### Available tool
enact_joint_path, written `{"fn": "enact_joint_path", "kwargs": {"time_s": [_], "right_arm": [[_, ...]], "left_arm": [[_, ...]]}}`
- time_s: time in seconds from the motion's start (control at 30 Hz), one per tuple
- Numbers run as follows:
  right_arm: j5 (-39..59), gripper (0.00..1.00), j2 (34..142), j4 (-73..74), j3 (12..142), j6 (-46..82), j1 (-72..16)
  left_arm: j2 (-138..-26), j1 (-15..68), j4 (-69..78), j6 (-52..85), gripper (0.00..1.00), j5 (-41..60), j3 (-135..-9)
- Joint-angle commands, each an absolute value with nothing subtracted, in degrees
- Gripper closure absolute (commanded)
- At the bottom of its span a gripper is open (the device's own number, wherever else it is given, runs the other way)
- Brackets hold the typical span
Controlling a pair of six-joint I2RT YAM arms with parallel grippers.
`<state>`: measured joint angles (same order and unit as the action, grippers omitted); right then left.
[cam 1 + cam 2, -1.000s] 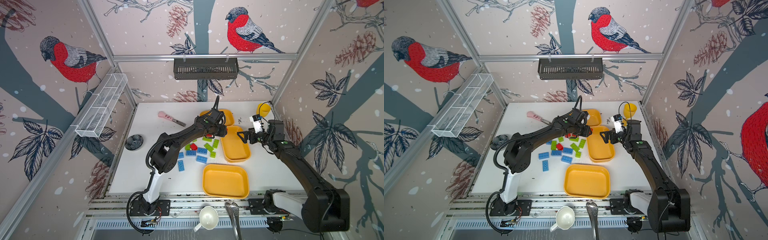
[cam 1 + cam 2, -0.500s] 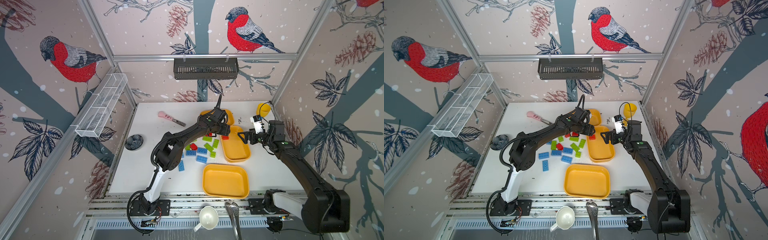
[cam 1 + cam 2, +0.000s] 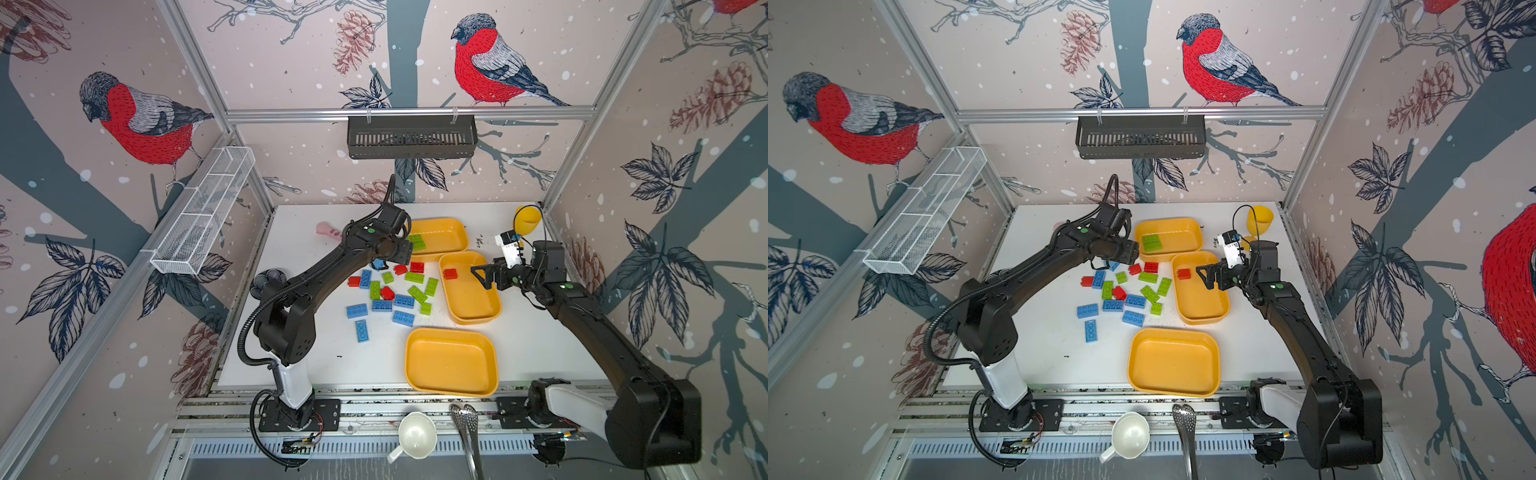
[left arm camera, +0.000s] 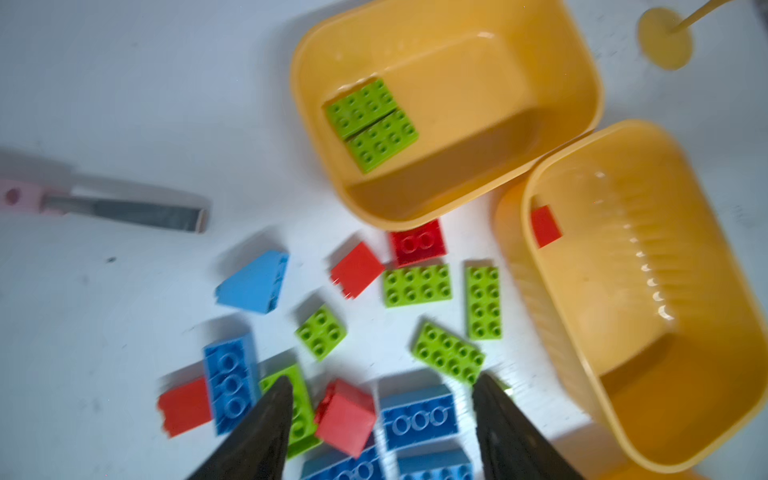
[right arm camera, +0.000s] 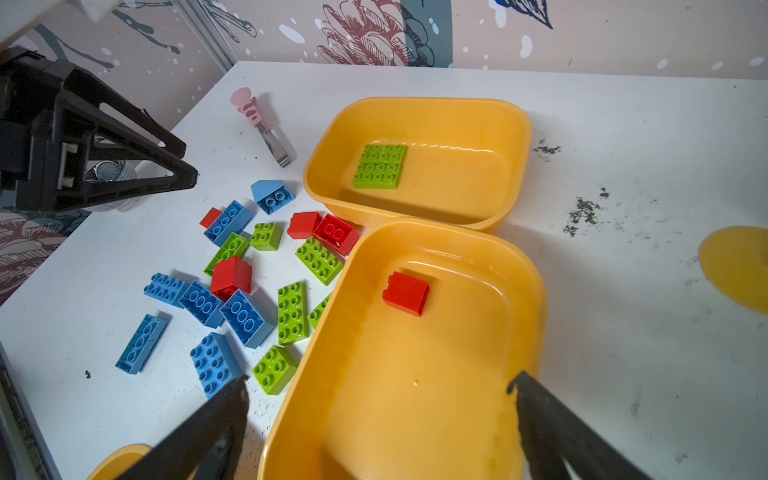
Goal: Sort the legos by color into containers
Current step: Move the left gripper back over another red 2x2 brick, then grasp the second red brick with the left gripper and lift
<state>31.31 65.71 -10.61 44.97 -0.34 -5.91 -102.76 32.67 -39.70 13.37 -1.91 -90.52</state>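
Over at the 9 o'clock edge of the table (image 3: 311,357) sits a small dark dish (image 3: 270,277), and at about 11 o'clock a pink-handled tool (image 3: 325,230) lies flat. Next comes the left gripper (image 4: 383,378), which hangs over the 12 o'clock side of the loose legos (image 3: 403,300). Its jaws are spread and nothing is pinched between them.

Those legos, in red, green and blue, are scattered about the table's centre. A blue roof brick (image 4: 253,284) lies at the pile's 11 o'clock. At the pile's 1 o'clock stands the far tray (image 3: 446,235). It holds two green bricks (image 3: 417,242), side by side and touching, at its 9 o'clock end.

At the pile's 3 o'clock is the middle tray (image 3: 473,299), its far end touching the far tray. One red brick (image 3: 450,274) lies near its 11 o'clock corner. At the pile's 5 o'clock rests the near tray (image 3: 451,361).

The right gripper (image 5: 379,380) hovers over the middle tray from its 2 o'clock side, jaws spread wide and gripping nothing. A yellow goblet (image 3: 527,220) stands at the table's 1 o'clock corner.
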Motion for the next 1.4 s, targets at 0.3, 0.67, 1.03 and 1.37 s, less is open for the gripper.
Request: {"fn": "enact_joint_path", "kwargs": {"time_s": [0.3, 0.67, 1.03, 1.37], "right_arm": [[30.3, 0.0, 66.5, -11.2, 44.9, -1.7, -9.9], [29.2, 0.0, 65.9, -13.0, 44.8, -2.4, -10.7], [29.0, 0.01, 66.7, -12.5, 45.1, -2.5, -11.3], [29.5, 0.0, 68.3, -12.7, 46.2, -3.2, -11.3]], "left_arm": [[-99.2, 21.2, -35.3, 10.2, 0.37, -3.7, -74.6], [-103.4, 16.4, -35.0, -10.5, 0.38, -2.2, -71.9], [-108.1, 14.8, -36.8, -20.1, 0.37, -4.6, -74.1], [-109.8, 14.8, -35.2, -22.4, 0.37, -1.5, -74.3]]}}
